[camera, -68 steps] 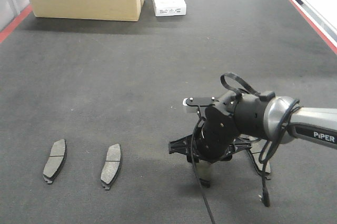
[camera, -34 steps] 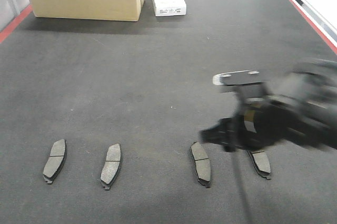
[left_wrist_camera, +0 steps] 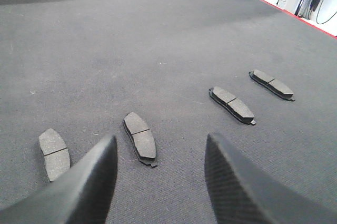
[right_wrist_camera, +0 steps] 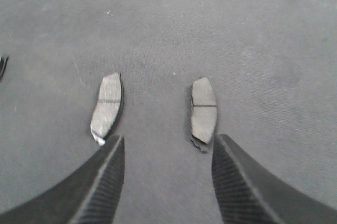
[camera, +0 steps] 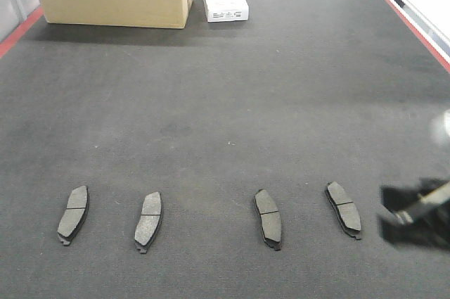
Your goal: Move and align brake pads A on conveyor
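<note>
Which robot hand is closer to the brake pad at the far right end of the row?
The right one. The right gripper hovers open to the right of the far-right brake pad. The left gripper is open back from the row's other end.

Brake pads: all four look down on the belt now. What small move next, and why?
Probably none on the pads; just park the right gripper clear. The four brake pads lie flat in one row on the conveyor. Both grippers, left included, are open and empty. The gaps look slightly uneven, so check spacing first.
</note>
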Controlling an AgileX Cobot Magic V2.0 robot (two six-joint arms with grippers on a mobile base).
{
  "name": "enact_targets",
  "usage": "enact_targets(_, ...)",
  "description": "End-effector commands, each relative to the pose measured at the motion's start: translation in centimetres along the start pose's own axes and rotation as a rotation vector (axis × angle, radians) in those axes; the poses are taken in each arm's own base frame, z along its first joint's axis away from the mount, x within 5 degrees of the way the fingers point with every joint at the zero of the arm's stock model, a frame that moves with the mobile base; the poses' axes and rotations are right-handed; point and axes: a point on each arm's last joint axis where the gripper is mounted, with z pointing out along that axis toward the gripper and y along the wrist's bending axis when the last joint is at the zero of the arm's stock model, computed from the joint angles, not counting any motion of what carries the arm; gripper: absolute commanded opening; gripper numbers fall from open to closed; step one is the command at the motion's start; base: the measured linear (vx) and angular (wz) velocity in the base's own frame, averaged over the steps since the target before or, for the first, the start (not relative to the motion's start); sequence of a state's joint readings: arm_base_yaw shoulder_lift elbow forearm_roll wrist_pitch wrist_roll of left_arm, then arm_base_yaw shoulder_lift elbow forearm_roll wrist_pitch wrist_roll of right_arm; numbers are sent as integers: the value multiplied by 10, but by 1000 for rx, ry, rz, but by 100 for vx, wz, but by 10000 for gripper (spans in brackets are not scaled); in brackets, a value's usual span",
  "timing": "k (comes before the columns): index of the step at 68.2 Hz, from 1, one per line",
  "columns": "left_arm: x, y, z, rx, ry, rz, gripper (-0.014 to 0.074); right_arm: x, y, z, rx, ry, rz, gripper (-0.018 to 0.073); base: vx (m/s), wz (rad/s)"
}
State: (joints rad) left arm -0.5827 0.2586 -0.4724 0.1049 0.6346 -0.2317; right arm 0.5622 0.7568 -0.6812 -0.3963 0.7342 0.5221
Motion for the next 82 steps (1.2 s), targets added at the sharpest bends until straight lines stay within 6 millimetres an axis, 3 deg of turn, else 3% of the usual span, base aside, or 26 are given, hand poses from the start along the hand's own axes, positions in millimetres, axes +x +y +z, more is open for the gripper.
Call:
enact_targets(1,-13,-3,-2,23,-76,-2,377,4,-2,-15,-54,-130,-53,361,0,0)
enact_targets(17,-12,-3,-2,22,-72,-2,377,45,-15,-52,-160,-398,-32,341,0,0)
enact_targets(28,-12,-3,-2,21,-72,-1,377,65,-22,-58,-161,-479,-34,337,0,0)
enact_targets(44,-12,-3,-2,22,-71,-2,343,64,-22,-63,-181,-545,-33,296,0,0)
enact_targets(51,-12,-3,-2,22,-68,-3,197,63,-21,-64,-187,-560,-34,136,0,0)
enact_targets(57,-13,-3,-2,23,-75,-3,-10,62,-21,-65,-194,-576,-34,-18,0,0)
enact_targets(82,-13,-3,-2,23,-78,-1,-8,61,-20,-66,-205,-584,-22,-12,0,0)
